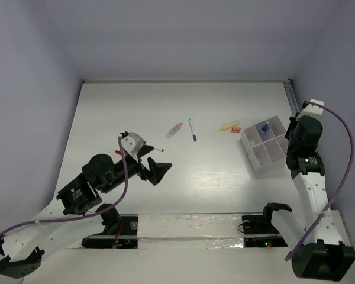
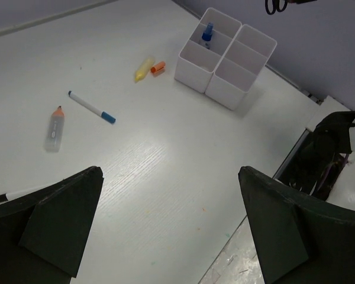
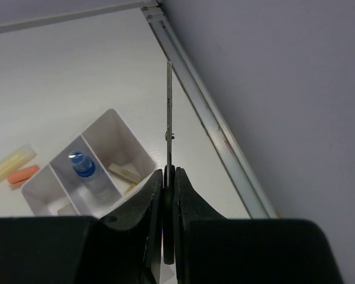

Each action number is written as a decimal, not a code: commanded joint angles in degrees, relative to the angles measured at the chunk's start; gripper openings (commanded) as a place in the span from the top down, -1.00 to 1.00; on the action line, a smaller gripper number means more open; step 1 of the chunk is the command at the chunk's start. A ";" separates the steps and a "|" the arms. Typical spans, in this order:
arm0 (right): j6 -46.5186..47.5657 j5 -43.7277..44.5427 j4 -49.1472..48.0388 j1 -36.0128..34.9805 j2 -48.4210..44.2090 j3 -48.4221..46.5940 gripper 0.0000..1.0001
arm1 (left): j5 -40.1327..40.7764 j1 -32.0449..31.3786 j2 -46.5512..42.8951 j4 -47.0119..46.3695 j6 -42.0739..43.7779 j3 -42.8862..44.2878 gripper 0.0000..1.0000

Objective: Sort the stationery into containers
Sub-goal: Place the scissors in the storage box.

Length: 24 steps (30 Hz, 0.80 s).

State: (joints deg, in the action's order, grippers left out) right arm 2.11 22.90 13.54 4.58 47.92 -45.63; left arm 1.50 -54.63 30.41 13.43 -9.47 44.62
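— White containers (image 2: 192, 71) on a pale, wood-grained table (image 2: 165, 154)?
— Yes, with a blue-capped item (image 2: 207, 31) inside. White pen (image 2: 89, 106) with blue cap, clear tube (image 2: 55, 130) with orange tip, yellow piece (image 2: 144, 68), orange piece (image 2: 158, 67), silver-bladed scissors (image 3: 169, 118).

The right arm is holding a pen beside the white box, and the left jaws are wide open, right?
Not a pen: the right wrist view shows scissors clamped in the right jaws. The rest holds: white box beside them, left jaws wide open.
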 commanded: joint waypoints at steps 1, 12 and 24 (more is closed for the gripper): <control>6.94 -9.78 0.88 4.47 -1.25 -1.14 1.00 | -1.23 0.23 -3.34 -3.23 0.34 0.38 -0.98; 6.59 -27.11 2.19 8.17 8.58 -2.80 1.00 | -1.23 0.23 -5.54 -2.97 0.16 0.20 -0.98; 7.12 -24.92 -1.68 10.80 13.43 0.36 1.00 | -0.79 0.23 -4.84 -2.71 0.07 0.12 -0.98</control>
State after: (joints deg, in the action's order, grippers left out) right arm 8.21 -2.17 15.38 14.61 61.63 -45.67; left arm 0.86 -54.63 25.45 12.69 -9.50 44.62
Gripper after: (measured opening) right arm 0.123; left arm 0.989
